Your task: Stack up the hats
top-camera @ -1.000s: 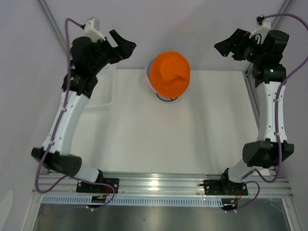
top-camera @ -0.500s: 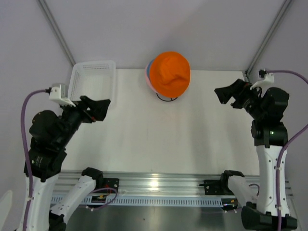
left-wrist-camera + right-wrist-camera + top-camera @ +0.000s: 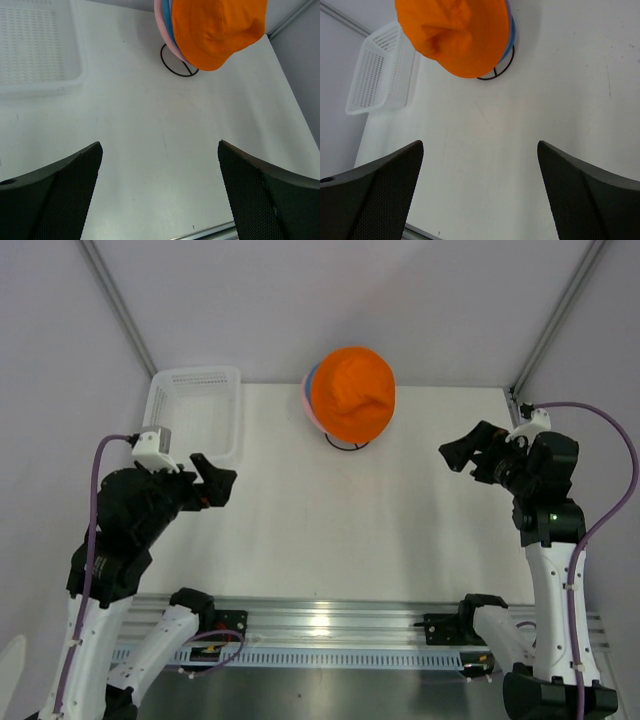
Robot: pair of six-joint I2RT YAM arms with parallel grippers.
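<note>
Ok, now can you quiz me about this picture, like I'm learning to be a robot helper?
1. True or false: the bright orange fabric bucket hat is the topmost hat in the stack.
2. What is inside the white plastic mesh basket? A) a pink hat B) nothing C) a blue hat
3. Fill in the blank: the left gripper and the right gripper both have their fingers ____ and hold nothing.

Key: 1 true; 2 B; 3 open.
</note>
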